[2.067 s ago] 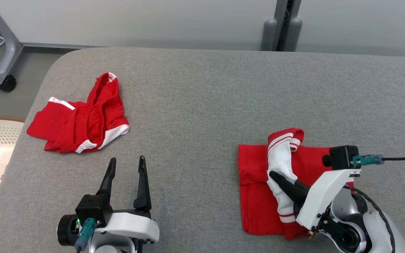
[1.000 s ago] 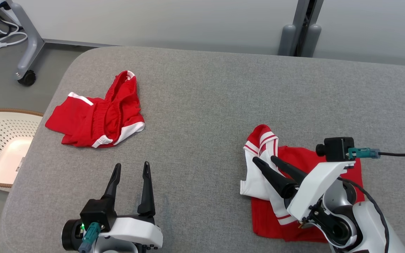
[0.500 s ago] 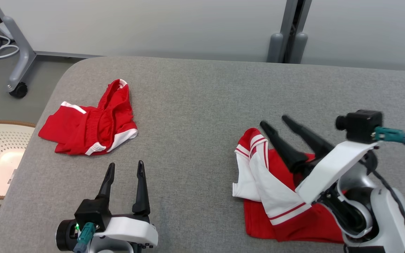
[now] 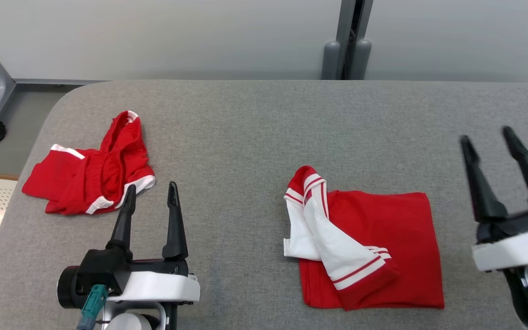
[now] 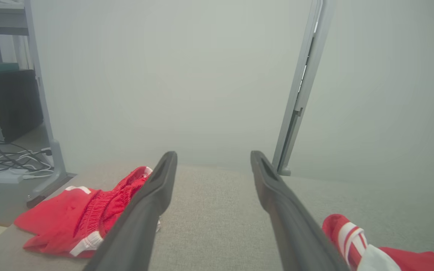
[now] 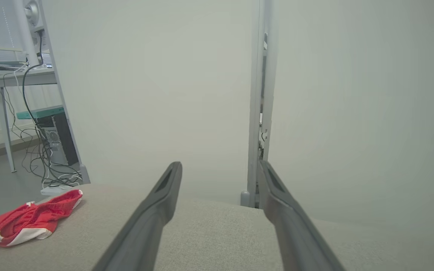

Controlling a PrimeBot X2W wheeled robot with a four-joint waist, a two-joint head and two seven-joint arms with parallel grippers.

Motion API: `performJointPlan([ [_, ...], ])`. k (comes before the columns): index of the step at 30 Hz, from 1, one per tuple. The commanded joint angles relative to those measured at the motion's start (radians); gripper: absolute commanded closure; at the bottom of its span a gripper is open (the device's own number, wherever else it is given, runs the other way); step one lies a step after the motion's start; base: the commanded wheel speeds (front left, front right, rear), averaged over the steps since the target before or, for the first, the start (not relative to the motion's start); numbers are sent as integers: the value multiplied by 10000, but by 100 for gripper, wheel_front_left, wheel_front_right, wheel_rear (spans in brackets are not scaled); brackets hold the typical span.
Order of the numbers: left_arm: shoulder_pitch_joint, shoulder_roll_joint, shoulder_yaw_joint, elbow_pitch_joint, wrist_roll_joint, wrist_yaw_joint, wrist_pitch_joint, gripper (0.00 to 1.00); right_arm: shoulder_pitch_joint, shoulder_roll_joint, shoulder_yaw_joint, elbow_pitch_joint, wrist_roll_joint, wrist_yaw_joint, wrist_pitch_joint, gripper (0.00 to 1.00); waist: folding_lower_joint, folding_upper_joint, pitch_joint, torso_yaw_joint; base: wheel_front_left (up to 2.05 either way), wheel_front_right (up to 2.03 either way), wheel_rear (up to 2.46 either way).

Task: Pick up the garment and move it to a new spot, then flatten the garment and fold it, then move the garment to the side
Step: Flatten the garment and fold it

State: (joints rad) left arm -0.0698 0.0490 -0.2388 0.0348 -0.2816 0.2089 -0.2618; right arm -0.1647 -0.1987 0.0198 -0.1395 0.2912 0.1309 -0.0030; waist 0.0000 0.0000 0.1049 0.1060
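My left gripper (image 4: 151,186) and right gripper (image 4: 486,134) are wide open and empty, so I should pinch the crumpled red-and-white cloth shorts (image 4: 94,174) deep.

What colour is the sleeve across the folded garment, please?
The sleeve is white, red-striped; head view.

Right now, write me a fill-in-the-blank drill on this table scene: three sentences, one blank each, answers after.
1. A ____ sleeve with red stripes lies across the folded garment on the table.
2. The left gripper and the right gripper both hover with jaws ____, holding nothing.
3. The crumpled red shorts lie toward the robot's ____ end of the table.

Missing words: white; open; left
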Motion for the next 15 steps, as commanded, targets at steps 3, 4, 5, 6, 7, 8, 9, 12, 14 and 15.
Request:
performJointPlan([
  [3, -139, 34, 110, -395, 200, 3, -37, 0, 795, 5, -539, 307, -350, -2, -1331, 0, 0, 0, 74, -231, 0, 0, 0],
  [4, -116, 34, 140, -481, 250, -5, -37, 0, 975, 98, -649, 433, -357, -2, -1660, 0, 0, 0, 83, -294, 0, 0, 0],
  [5, -82, 37, 184, -555, 287, -10, -35, 0, 1129, 159, -743, 521, -427, -3, -1942, 0, 0, 0, 85, -358, 0, 0, 0],
  [6, -44, 34, 227, -631, 306, -31, -35, 0, 1251, 196, -822, 625, -524, -3, -2173, 0, 0, 0, 88, -418, 0, 0, 0],
  [7, -44, 34, 227, -631, 306, -31, -35, 0, 1251, 196, -822, 625, -524, -3, -2173, 0, 0, 0, 88, -418, 0, 0, 0],
  [8, 1, 32, 244, -696, 349, -56, -35, 0, 1358, 252, -874, 759, -606, -2, -2332, 0, 0, 0, 89, -467, 0, 0, 0],
  [9, 53, 34, 265, -734, 367, -64, -26, 0, 1443, 315, -952, 851, -711, -2, -2450, 0, 0, 0, 87, -507, 0, 0, 0],
  [12, 161, 34, 294, -736, 414, -60, -26, 0, 1605, 480, -1106, 1209, -1090, -2, -2617, 0, 0, 0, 71, -564, 0, 0, 0],
  [14, 166, 35, 282, -707, 433, -49, -26, 0, 1651, 530, -1150, 1266, -1308, -2, -2644, 0, 0, 0, 55, -563, 0, 0, 0],
  [15, 159, 35, 283, -699, 456, -37, -26, 0, 1693, 576, -1182, 1322, -1351, -3, -2632, 0, 0, 0, 45, -565, 0, 0, 0],
])
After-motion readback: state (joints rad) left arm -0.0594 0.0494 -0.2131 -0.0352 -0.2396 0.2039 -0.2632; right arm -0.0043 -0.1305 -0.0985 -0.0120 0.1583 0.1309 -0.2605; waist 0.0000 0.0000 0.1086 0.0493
